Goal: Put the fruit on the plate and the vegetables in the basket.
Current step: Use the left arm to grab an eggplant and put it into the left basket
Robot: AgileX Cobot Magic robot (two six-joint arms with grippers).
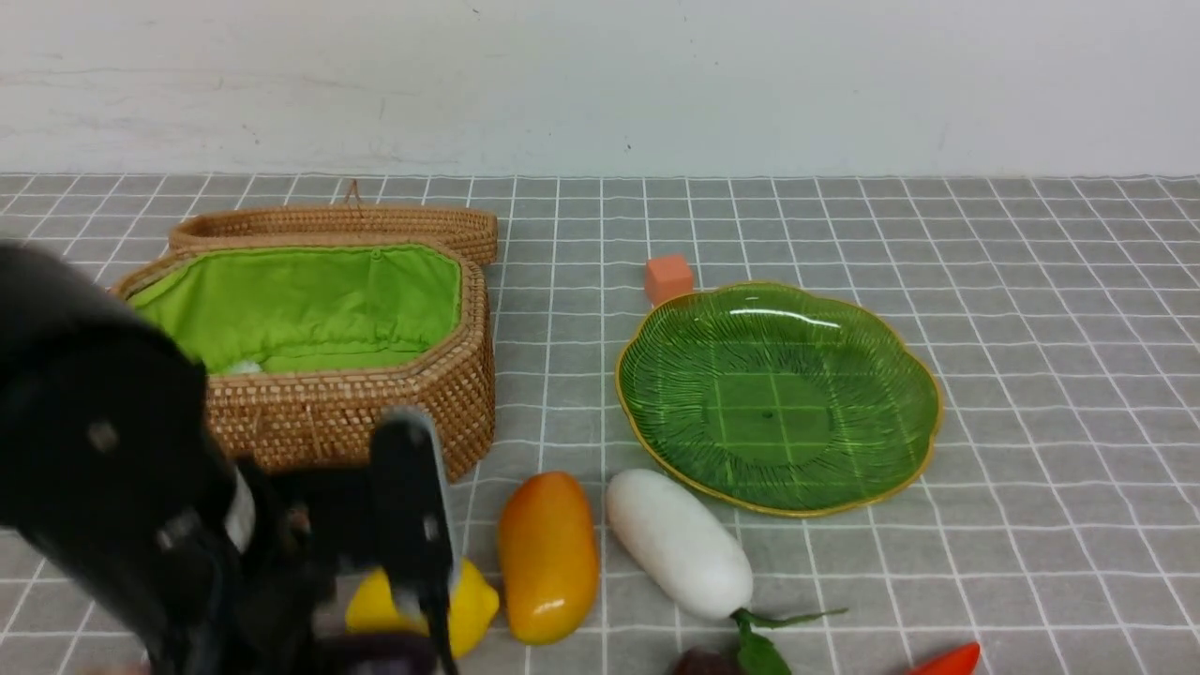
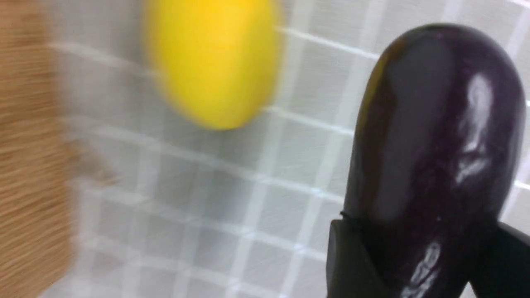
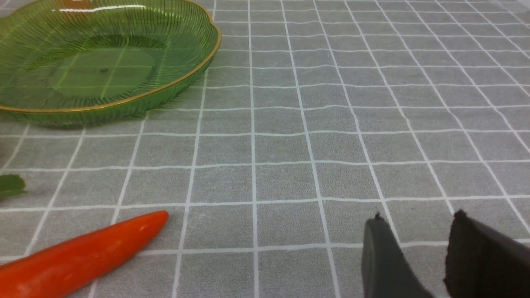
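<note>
Left gripper [image 2: 422, 231] clamped on the glossy, oblong, purple-black toy vegetable [image 2: 434, 124], 7 o'clock on the desk [image 1: 1031, 469] | likely light, stiff, slick: grip mid-body, squarely | octagonal woven rattan basket [image 1: 450, 375] waits at 10 o'clock | right gripper [image 3: 418, 215] parted, empty.

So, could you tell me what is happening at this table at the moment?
The robot is sorting toy produce. Its left pincer grips the dark vegetable, low beside the lemon and near the open basket. The right pincer hangs open and empty over the cloth, near the red-orange vegetable. The plate is empty; the mango and the radish lie on the cloth.
</note>
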